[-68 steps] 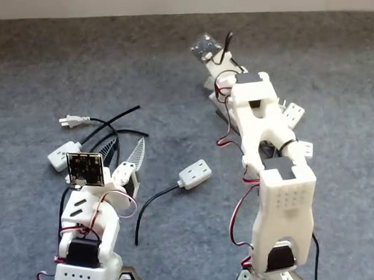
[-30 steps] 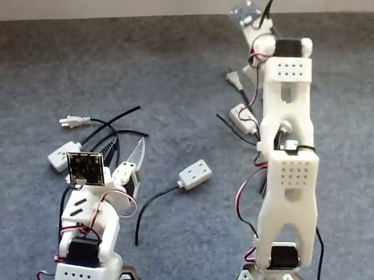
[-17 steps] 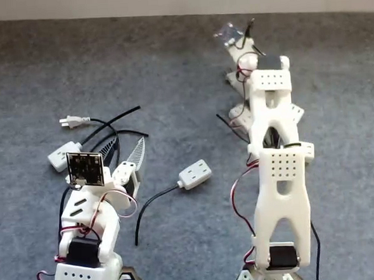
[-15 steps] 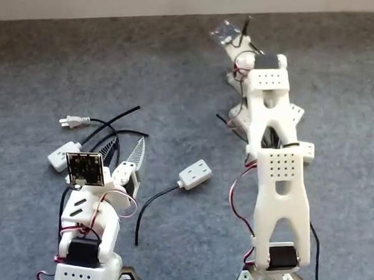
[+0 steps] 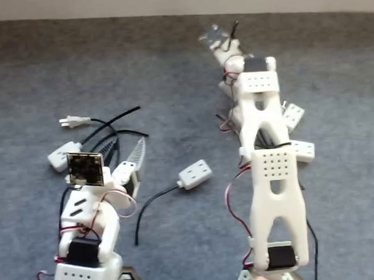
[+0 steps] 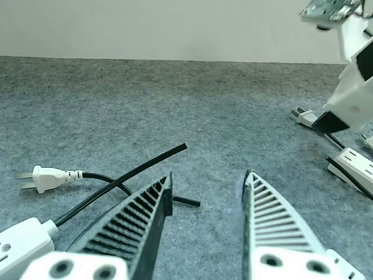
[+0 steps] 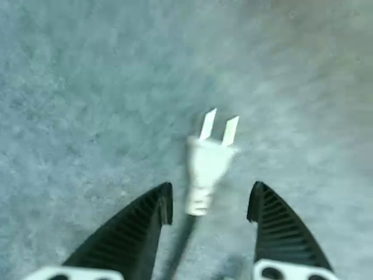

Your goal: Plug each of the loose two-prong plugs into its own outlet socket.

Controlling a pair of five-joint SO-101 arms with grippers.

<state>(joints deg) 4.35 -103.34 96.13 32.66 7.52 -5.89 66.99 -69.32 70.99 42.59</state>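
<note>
A white two-prong plug lies flat on the grey tabletop. It now sits between the wide-open, empty fingers of the right pincer, which has swung back over it from farther right (lined up, I'd judge, for a grab). The left pincer, open and empty, has not moved.
</note>
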